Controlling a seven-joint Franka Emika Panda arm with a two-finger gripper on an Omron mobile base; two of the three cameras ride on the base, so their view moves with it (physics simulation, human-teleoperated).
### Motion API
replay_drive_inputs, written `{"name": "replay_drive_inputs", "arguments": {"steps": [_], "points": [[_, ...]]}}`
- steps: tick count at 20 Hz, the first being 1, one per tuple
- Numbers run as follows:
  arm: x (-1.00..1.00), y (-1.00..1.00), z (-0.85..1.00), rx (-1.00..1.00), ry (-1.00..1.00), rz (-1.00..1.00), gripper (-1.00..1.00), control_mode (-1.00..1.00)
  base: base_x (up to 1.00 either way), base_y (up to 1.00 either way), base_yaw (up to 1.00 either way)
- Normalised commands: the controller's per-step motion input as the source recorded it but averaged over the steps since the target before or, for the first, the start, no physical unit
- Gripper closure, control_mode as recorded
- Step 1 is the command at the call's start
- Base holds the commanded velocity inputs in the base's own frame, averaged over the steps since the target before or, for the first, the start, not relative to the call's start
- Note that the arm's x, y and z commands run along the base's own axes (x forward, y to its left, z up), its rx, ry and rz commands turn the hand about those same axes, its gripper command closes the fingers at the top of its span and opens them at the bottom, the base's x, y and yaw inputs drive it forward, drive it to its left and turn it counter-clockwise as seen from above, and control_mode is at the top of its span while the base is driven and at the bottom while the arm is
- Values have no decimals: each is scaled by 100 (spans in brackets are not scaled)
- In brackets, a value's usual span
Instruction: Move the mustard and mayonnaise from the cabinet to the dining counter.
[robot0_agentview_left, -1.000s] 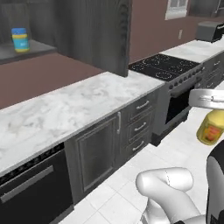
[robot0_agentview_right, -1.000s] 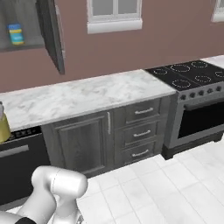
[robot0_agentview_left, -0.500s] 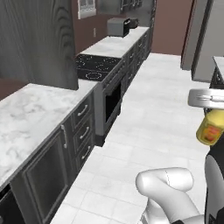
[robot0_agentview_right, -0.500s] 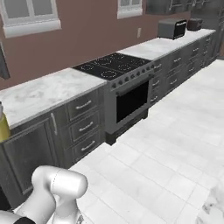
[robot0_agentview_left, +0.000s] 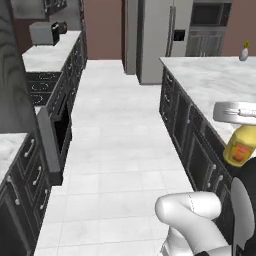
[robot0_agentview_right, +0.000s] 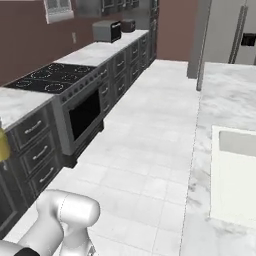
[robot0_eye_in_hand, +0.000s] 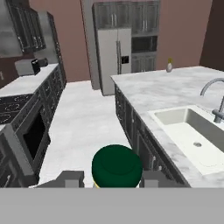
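Observation:
A mustard bottle (robot0_agentview_left: 240, 149), yellow-tan with a dark green cap (robot0_eye_in_hand: 117, 166), hangs in my gripper (robot0_eye_in_hand: 113, 180), whose jaws are shut on it just under the cap. In the left base view the bottle sits below the white hand (robot0_agentview_left: 235, 111), over the near edge of the dining counter (robot0_agentview_left: 210, 80). A yellow sliver of the mustard (robot0_agentview_right: 2, 145) shows at the left edge of the right base view. The marble dining counter (robot0_eye_in_hand: 144, 89) with its white sink (robot0_eye_in_hand: 192, 131) and steel tap (robot0_eye_in_hand: 214, 94) lies ahead to the right. The cabinet's dark wood-grain door (robot0_agentview_left: 11, 75) stands at far left. The mayonnaise is out of view.
A tiled aisle (robot0_agentview_left: 120, 130) runs between the island's dark base cupboards (robot0_agentview_left: 185, 130) and the wall run with the black hob (robot0_agentview_right: 47, 80) and oven (robot0_agentview_right: 82, 117). A steel fridge (robot0_eye_in_hand: 117, 57) closes the far end. A toaster (robot0_agentview_right: 106, 31) and a small vase (robot0_eye_in_hand: 169, 66) stand on the counters.
Both base views have swung right, from the cabinet wall past the stove to the aisle and island: the base turned. The mustard stays held in the same spot relative to the arm.

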Motion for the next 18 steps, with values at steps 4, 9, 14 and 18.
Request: {"name": "replay_drive_inputs", "arguments": {"steps": [4,9,14,18], "points": [[0,0,0,0,0,0,100,100,0,0,-60],[0,0,0,0,0,0,100,100,0,0,-58],[0,0,0,0,0,0,100,100,2,0,-43],[0,0,0,0,0,0,100,100,3,0,-49]]}}
